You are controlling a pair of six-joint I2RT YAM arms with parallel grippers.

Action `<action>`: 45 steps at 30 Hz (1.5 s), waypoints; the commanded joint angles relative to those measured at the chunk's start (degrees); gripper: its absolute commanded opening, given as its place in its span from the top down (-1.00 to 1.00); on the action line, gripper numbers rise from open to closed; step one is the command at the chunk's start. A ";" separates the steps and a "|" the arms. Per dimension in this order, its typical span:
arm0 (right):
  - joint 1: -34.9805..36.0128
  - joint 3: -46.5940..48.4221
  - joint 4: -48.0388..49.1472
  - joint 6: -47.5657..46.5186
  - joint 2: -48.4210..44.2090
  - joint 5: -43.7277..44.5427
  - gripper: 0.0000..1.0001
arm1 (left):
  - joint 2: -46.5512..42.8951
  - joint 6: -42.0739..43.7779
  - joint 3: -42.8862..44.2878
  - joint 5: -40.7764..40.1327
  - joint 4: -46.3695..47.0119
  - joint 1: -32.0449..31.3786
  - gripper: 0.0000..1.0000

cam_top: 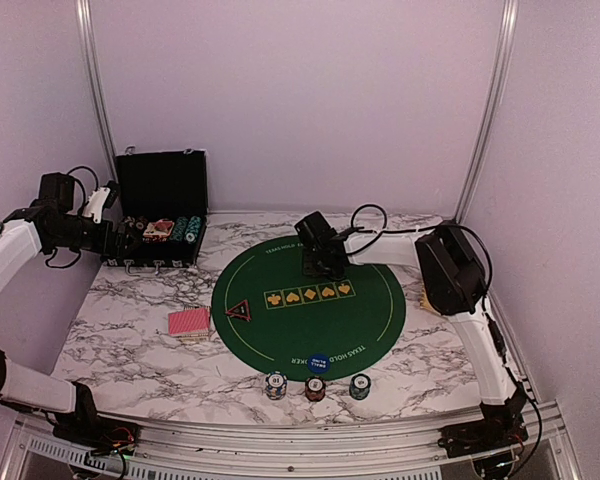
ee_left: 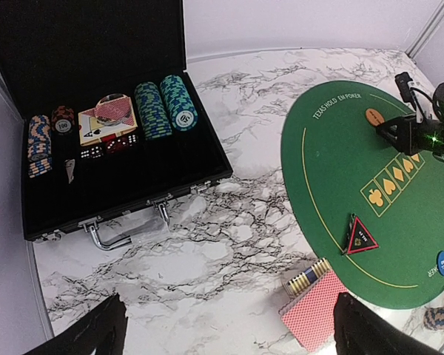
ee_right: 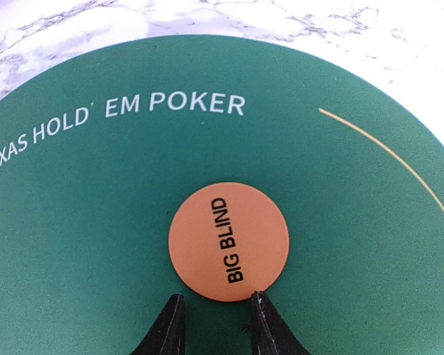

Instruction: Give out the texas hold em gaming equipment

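Note:
The orange "BIG BLIND" disc (ee_right: pixel 229 241) lies flat on the green mat (ee_right: pixel 340 222) near its far edge. My right gripper (ee_right: pixel 216 325) is partly shut just behind the disc, with one fingertip (ee_right: pixel 260 307) at its rim. In the top view the right gripper (cam_top: pixel 325 265) covers the disc. The left wrist view shows the disc (ee_left: pixel 374 116) too. The red-backed cards (cam_top: pixel 189 321) lie left of the mat, and the red-rimmed triangle (cam_top: pixel 239 311) sits on the mat's left edge. The blue disc (cam_top: pixel 318 363) and three chip stacks (cam_top: pixel 314 388) are at the front. My left gripper (cam_top: pixel 110 232) is open and empty, and its fingers (ee_left: pixel 96 333) stand high above the marble.
The open black case (cam_top: pixel 160 210) at the back left holds chip rows, cards and dice (ee_left: pixel 107 129). A tan striped object (ee_left: pixel 307 277) lies against the card deck. Another tan object (cam_top: pixel 427 297) sits by the right arm. White walls close in the table.

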 commanded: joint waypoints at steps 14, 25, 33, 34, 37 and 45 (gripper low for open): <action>7.29 -23.67 0.97 -16.88 -22.98 -13.72 -0.25 | -1.11 1.54 1.32 0.72 -2.88 0.13 -0.98; 15.42 -33.12 -8.19 -22.33 -31.04 -20.49 -0.53 | -0.90 1.66 1.34 1.20 -3.32 0.12 -0.98; 17.64 -32.51 -10.90 -25.56 -29.41 -22.53 -0.46 | -1.45 1.66 1.59 1.32 -3.55 0.13 -0.98; 17.83 -32.71 -10.91 -25.84 -29.41 -22.60 -0.45 | -1.43 1.76 1.64 1.37 -3.59 0.11 -0.98; 19.07 -32.70 -11.95 -26.94 -28.44 -21.98 -0.42 | -1.28 1.57 1.81 1.46 -3.71 0.13 -0.98; 20.88 -33.88 -13.15 -26.91 -27.43 -18.51 -0.28 | -1.07 1.61 2.60 1.48 -3.74 0.13 -0.98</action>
